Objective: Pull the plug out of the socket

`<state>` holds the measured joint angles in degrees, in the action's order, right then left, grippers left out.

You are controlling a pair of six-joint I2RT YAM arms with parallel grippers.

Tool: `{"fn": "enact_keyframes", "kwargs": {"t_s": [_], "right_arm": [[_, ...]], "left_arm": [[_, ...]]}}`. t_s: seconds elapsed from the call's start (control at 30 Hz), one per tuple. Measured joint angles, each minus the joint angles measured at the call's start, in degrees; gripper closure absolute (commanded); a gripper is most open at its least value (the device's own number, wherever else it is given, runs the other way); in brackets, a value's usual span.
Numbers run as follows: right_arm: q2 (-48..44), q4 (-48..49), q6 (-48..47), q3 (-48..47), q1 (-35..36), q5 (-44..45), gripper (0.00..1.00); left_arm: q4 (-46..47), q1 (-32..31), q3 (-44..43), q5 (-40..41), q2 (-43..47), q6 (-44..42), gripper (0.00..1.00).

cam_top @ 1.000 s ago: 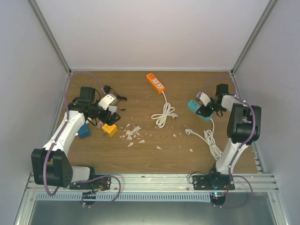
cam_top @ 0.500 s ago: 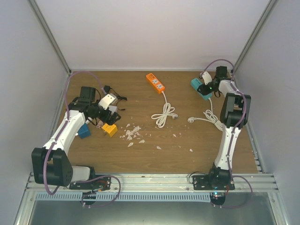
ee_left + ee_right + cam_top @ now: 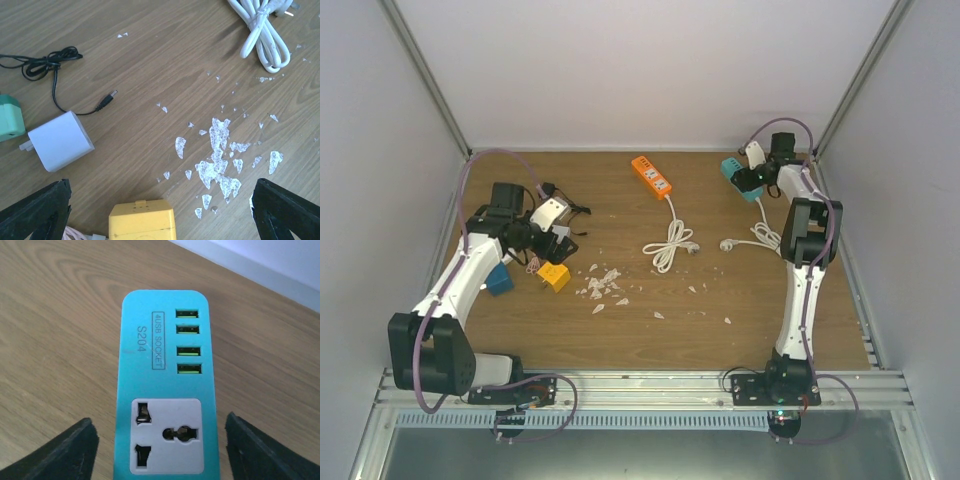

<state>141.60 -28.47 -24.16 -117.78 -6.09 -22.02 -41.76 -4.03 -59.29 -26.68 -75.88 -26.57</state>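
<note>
A teal socket block (image 3: 165, 365) with several USB ports lies on the wooden table; its white outlet is empty. My right gripper (image 3: 165, 450) is open, one black finger (image 3: 60, 450) on each side, with a gap to the block. From above, the teal block (image 3: 731, 168) lies at the far right corner under the right gripper (image 3: 748, 177). A white plug (image 3: 727, 244) lies loose on the end of the cord (image 3: 767, 238). My left gripper (image 3: 160, 220) is open above a yellow socket cube (image 3: 142, 220), holding nothing.
An orange power strip (image 3: 652, 175) lies far centre, its coiled white cord (image 3: 670, 243) trailing toward me. A white adapter (image 3: 61, 141), a black adapter with a black lead, a blue cube (image 3: 500, 279) and white paper scraps (image 3: 220, 160) lie near the left arm. The right wall stands close to the right arm.
The right arm has swung to the far right corner, taking the teal block and its cord along. Its jaws have widened off the block. The left arm has stayed put.
</note>
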Motion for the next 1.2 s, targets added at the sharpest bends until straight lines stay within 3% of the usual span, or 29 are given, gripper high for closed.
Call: {"fn": "enact_keyframes", "kwargs": {"t_s": [0.23, 0.43, 0.6, 0.9, 1.2], "right_arm": [[-1.2, -0.4, 0.7, 0.9, 0.1, -1.2, 0.02], [-8.6, -2.4, 0.6, 2.2, 0.0, -4.0, 0.0], [-21.0, -3.1, 0.6, 6.8, -0.1, -8.3, 0.0], [-47.1, -1.6, 0.8, 30.9, -2.3, -15.8, 0.0], [-68.5, 1.3, 1.8, 57.4, -4.3, -18.4, 0.0]], "left_arm": [[-0.3, 0.0, -3.7, -0.8, -0.5, 0.0, 0.01], [-0.9, 0.7, -9.8, -2.2, -2.7, 0.2, 0.01], [-1.2, 3.2, -15.4, -4.2, -3.5, 1.1, 0.01], [1.3, 11.3, -19.5, -6.5, -5.3, 4.6, 0.01], [5.0, 17.6, -7.0, -8.0, -2.1, 5.4, 0.01]]}}
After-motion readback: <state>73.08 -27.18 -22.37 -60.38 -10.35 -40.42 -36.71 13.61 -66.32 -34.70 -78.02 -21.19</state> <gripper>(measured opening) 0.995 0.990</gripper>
